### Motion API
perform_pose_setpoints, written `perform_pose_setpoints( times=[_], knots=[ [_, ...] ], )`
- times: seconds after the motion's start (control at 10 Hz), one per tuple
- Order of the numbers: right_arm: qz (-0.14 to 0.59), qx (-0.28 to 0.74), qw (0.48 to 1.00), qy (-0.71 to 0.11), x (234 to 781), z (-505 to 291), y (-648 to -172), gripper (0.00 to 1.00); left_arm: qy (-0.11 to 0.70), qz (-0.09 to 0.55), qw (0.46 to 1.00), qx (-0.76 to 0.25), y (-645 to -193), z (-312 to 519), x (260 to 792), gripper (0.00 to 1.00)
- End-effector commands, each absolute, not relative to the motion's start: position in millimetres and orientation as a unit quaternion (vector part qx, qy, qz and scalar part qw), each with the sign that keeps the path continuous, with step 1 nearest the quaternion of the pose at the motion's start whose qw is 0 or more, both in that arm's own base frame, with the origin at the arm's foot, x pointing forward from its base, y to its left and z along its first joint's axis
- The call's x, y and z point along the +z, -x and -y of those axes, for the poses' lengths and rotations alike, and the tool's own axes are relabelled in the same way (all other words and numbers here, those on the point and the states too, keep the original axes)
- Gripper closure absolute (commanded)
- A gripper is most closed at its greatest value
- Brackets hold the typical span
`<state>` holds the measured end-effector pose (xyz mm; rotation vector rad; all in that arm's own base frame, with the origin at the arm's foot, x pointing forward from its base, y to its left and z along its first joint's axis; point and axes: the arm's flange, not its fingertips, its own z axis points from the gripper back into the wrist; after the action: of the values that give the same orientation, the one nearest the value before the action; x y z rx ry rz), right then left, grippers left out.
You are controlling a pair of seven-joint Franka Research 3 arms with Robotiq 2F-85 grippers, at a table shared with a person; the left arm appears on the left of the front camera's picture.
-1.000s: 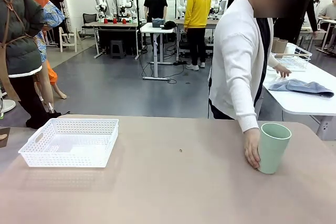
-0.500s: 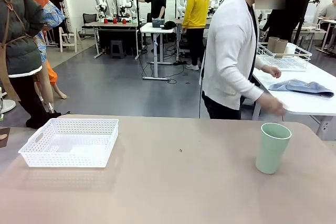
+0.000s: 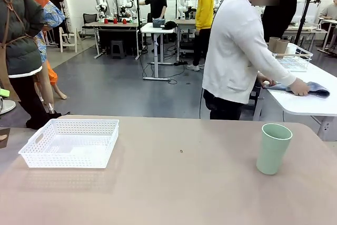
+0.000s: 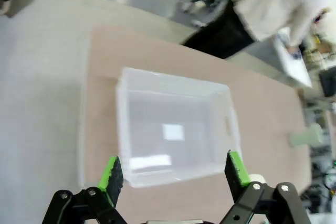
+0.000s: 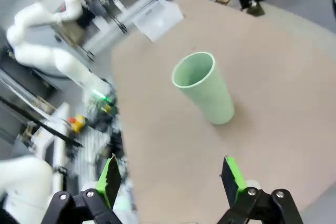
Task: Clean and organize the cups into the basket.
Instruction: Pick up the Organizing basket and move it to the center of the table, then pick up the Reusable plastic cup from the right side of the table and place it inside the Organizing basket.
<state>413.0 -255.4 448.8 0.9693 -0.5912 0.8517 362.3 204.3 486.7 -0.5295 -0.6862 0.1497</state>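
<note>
Tan tabletop (image 3: 179, 193) spreads under both arms. Right gripper (image 5: 170, 178) hangs with its jaws spread wide and empty. The mint cup (image 5: 203, 88) stands mouth up at about twelve o'clock from it, well apart. A good pick, I judge, means coming down with the pads on either side of the tapered wall, below the rim, and closing gently so the cup does not tip. Left gripper (image 4: 174, 165) is likewise wide open and empty, with the basket (image 4: 122, 121) at its twelve o'clock, holding nothing.

Front view gives the spacing: basket at the table's nine o'clock, cup at three, and a person (image 3: 237, 51) beyond with a hand on a blue cloth (image 3: 316, 89). Wrist views look down into the cup and onto the basket's bare floor.
</note>
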Motion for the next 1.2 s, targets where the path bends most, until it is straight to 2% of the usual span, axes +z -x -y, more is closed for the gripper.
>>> perform_pose_setpoints(
  times=[0.0,0.1,0.6,0.8,1.0,1.1],
  knots=[
    [0.343,0.413,0.736,-0.413,433.1,257.5,-405.0,0.0,0.108,0.306,0.94,0.105,-371.9,-166.5,463.4,0.0],
    [0.356,0.418,0.731,-0.406,431.8,257.6,-404.5,0.0,0.06,0.293,0.949,0.095,-380.0,-155.2,453.4,0.0],
    [0.341,0.425,0.734,-0.406,435.4,263.8,-409.5,0.0,0.043,0.203,0.976,0.067,-420.1,-106.4,425.9,0.0],
    [0.341,0.425,0.734,-0.406,435.4,263.8,-409.5,0.0,0.014,0.181,0.982,0.061,-425.6,-97.7,417.7,0.0],
    [0.341,0.425,0.734,-0.406,435.4,263.8,-409.5,0.0,0.027,0.17,0.983,0.057,-422.3,-92.3,419.0,0.0],
    [0.341,0.425,0.734,-0.406,435.4,263.8,-409.5,0.0,0.017,0.185,0.981,0.057,-421.5,-96.4,411.3,0.0]
  ],
)
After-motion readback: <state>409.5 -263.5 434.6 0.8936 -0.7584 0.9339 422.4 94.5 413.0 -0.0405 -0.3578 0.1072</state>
